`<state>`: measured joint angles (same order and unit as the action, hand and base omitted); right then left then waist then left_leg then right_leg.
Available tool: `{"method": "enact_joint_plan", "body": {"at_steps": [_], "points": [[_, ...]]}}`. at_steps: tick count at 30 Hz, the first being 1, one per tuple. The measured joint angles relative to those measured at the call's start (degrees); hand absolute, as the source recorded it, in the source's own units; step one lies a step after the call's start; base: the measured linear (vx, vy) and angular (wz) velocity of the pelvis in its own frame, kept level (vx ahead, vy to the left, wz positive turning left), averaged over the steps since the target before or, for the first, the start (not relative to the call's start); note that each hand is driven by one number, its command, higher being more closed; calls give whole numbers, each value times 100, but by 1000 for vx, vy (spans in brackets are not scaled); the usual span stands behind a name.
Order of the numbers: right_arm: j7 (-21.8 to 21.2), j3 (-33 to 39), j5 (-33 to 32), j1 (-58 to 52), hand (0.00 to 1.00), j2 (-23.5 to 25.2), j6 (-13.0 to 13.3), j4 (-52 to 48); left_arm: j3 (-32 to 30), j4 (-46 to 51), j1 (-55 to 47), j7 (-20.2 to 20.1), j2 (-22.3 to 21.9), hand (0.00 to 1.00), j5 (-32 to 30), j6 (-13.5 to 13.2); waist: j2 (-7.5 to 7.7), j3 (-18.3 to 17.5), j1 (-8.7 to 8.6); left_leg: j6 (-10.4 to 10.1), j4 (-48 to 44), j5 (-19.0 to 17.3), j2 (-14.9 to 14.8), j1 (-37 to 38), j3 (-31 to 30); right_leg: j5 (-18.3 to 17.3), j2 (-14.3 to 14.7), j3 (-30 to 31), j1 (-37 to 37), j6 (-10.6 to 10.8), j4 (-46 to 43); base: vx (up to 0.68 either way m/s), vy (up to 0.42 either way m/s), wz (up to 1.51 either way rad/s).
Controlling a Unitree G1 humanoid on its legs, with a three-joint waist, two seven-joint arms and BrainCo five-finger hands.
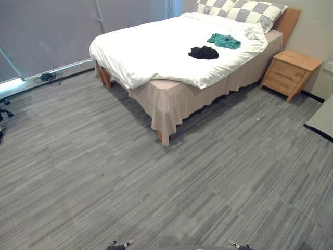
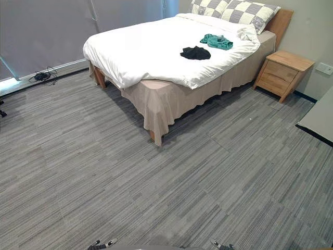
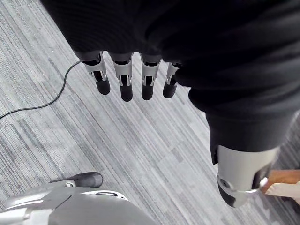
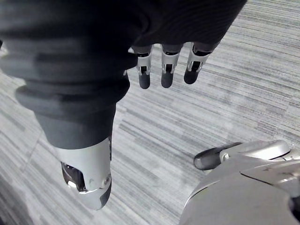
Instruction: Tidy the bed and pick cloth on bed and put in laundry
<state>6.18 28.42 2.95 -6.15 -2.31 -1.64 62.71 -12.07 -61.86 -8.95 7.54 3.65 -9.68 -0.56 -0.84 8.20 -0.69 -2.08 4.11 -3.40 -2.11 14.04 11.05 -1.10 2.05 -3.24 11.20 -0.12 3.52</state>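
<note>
Black cloth (image 1: 203, 52) and green cloth (image 1: 225, 41) are shown on the bed (image 1: 177, 101) at 1 o'clock, well apart from the robot. Left hand (image 3: 122, 79) and right hand (image 4: 168, 70) are held empty, fingers relaxed. The white duvet (image 1: 151, 47) could be pinched up with either cloth.

Standing in a bedroom

A wide bed (image 1: 171, 83) is taking up the far corner, a white duvet (image 1: 156, 47) is hanging over its beige skirt (image 1: 177, 101), and checked pillows (image 1: 255, 13) are leaning against a wooden headboard (image 1: 287, 21). A wooden nightstand (image 1: 289, 73) is sitting just beside it, a grey blind (image 1: 52, 31) is covering the far wall, and grey striped flooring (image 1: 156, 182) is stretching out in front of me.
</note>
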Motion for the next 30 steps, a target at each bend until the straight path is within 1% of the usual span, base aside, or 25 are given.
{"method": "enact_joint_plan", "body": {"at_steps": [5, 8, 9, 10, 11, 12, 13, 14, 15, 16, 17, 18, 19, 20, 21, 22, 23, 24, 25, 26, 27, 28, 29, 30], "points": [[-14, 23, 3, 16, 0, 4, -6, -2, -40, 0, 20, -6, 5, 0, 1, 0, 2, 3, 1, -6, 0, -5, -6, -62, 67, 2, 10, 62, -135, -3, -18, -14, -33, -7], [-17, 23, 4, 89, 0, 4, -6, -7, -118, 1, 44, -5, 3, 0, 6, 1, -7, 6, 5, -27, -7, -23, -28, -199, 236, 12, 37, 226, -370, -15, -104, -33, -30, -29], [-18, 24, 4, 109, 0, 4, -8, -6, -118, 1, 55, -5, 4, 0, 7, 0, -15, 12, 10, -37, -32, -48, -51, -251, 322, -38, 60, 283, -484, 5, -265, -11, -27, -38], [-18, 24, 4, 138, 0, 5, -10, -6, -117, 2, 60, -5, 5, 0, 9, 1, -18, 33, 13, -23, -66, -76, -65, -274, 347, -117, 74, 317, -590, -9, -434, -6, -36, -36], [-20, 25, 4, 192, 0, 29, -10, -7, -114, 1, 133, -5, 32, 0, 10, 1, 42, 107, 9, -26, -197, -163, -77, -334, 413, -390, 72, 348, -871, 9, -960, -20, -47, -28], [-21, 29, 5, 221, 0, 78, -10, -11, -95, 0, 172, -8, 121, 0, 13, 2, 119, 204, 12, -24, -335, -313, -58, -350, 494, -745, 6, 333, -1155, 149, -1640, -25, -55, -22], [-22, 30, 4, 222, 0, 90, -11, -14, -83, -1, 191, -9, 129, 0, 17, 2, 149, 241, 11, 13, -360, -402, -48, -340, 519, -920, -38, 298, -1308, 366, -1983, -35, -58, -29], [-32, 35, 9, 220, 0, 78, -14, -16, -89, -23, 262, -9, 180, 0, 55, 2, 178, 306, 25, 32, -379, -528, -37, -307, 607, -1089, -132, 71, -1705, 657, -2812, -21, -54, -25], [-44, 36, 40, 259, 0, 86, -25, -19, -80, -121, 305, -12, 172, 0, 69, 13, 138, 364, 6, 31, -421, -592, -59, -208, 620, -1097, -353, -375, -2202, 649, -3956, 22, -49, -14], [-55, 39, 67, 221, 0, 91, -45, -19, -76, -128, 305, -12, 181, 0, 80, 16, 151, 372, -41, 18, -428, -616, -68, -151, 594, -1133, -518, -622, -2390, 589, -4418, 128, -32, 21], [-95, 94, 99, 142, 0, 93, -119, -4, -75, -131, 305, -14, 193, 0, 124, 17, 141, 371, -132, -44, -462, -706, -140, -50, 486, -1211, -846, -1076, -2611, 475, -5008, 169, -30, 31], [-100, 123, 113, 111, 0, 97, -122, 17, -76, -131, 308, -14, 192, 0, 124, 17, 131, 374, -159, -34, -475, -719, -196, -1, 453, -1286, -972, -1223, -2678, 444, -5129, 241, -58, 36], [-107, 139, 114, 71, 0, 101, -124, 66, -84, -148, 349, -26, 197, 0, 124, 17, 114, 382, -180, -107, -512, -789, -316, 85, 381, -1393, -1136, -1416, -2778, 462, -5020, 299, -127, 39], [-111, 149, 111, 67, 0, 101, -123, 81, -82, -177, 441, -53, 192, 0, 123, 19, 100, 386, -225, -218, -583, -815, -483, 133, 318, -1373, -1190, -1438, -2875, 441, -4504, 346, -169, 43], [-112, 149, 109, 71, 0, 90, -122, 78, -83, -181, 506, -80, 187, 0, 122, 19, 73, 402, -250, -272, -604, -831, -579, 138, 262, -1333, -1185, -1450, -2901, 425, -4124, 530, -329, 50], [-111, 147, 106, 110, 0, 56, -122, 63, -83, -179, 655, -112, 176, 0, 120, 15, -8, 457, -287, -405, -573, -854, -800, 154, 187, -1026, -1147, -1457, -2977, 393, -3259, 593, -412, 46], [-108, 142, 103, 131, 0, 48, -115, 30, -88, -182, 768, -120, 166, 0, 118, 13, -41, 484, -328, -450, -462, -844, -967, 217, 177, -486, -1139, -1382, -3057, 412, -2272, 608, -446, 39], [-108, 135, 101, 133, 0, 52, -114, 29, -92, -181, 811, -121, 167, 0, 117, 11, -22, 503, -347, -467, -399, -838, -1016, 284, 186, -146, -1180, -1348, -3065, 466, -1773, 431, -342, 23], [-107, 101, 94, 158, 0, 56, -114, 28, -100, -181, 850, -118, 179, 0, 116, 8, 15, 550, -364, -490, -345, -835, -1074, 412, 226, 566, -1251, -1394, -3025, 520, -1404, 448, -343, -10], [-108, 109, 88, 269, 0, 19, -106, 38, -119, -225, 942, -126, 98, 0, 114, -4, -107, 664, -348, -640, -317, -732, -1246, 587, 375, 885, -1079, -1562, -3054, 36, -1705, 507, -406, -26], [-103, 141, 87, 429, 0, -36, -83, 34, -124, -302, 1050, -135, 1, 0, 110, -30, -193, 751, -376, -877, -335, -352, -1325, 679, 496, 323, -1083, -1505, -3342, -19, -2506, 490, -396, -35], [-105, 143, 88, 477, 0, -46, -84, 33, -127, -296, 1052, -133, -33, 0, 109, -50, -187, 769, -416, -1026, -341, -137, -1328, 719, 497, 77, -1105, -1447, -3458, -124, -2898, 456, -411, -32], [-111, 131, 89, 487, 0, -56, -84, 26, -176, -294, 1034, -129, -110, 0, 109, -60, -216, 754, -461, -1196, -697, 97, -1420, 724, 473, -348, -1010, -1373, -3513, -220, -3372, 598, -547, -44], [-104, 93, 94, 503, 0, -82, -76, 15, -185, -287, 987, -126, -164, 0, 113, -83, -297, 721, -471, -1177, -1656, 204, -1680, 387, 445, -668, -787, -1357, -3416, -206, -3404, 594, -535, -60]]}}
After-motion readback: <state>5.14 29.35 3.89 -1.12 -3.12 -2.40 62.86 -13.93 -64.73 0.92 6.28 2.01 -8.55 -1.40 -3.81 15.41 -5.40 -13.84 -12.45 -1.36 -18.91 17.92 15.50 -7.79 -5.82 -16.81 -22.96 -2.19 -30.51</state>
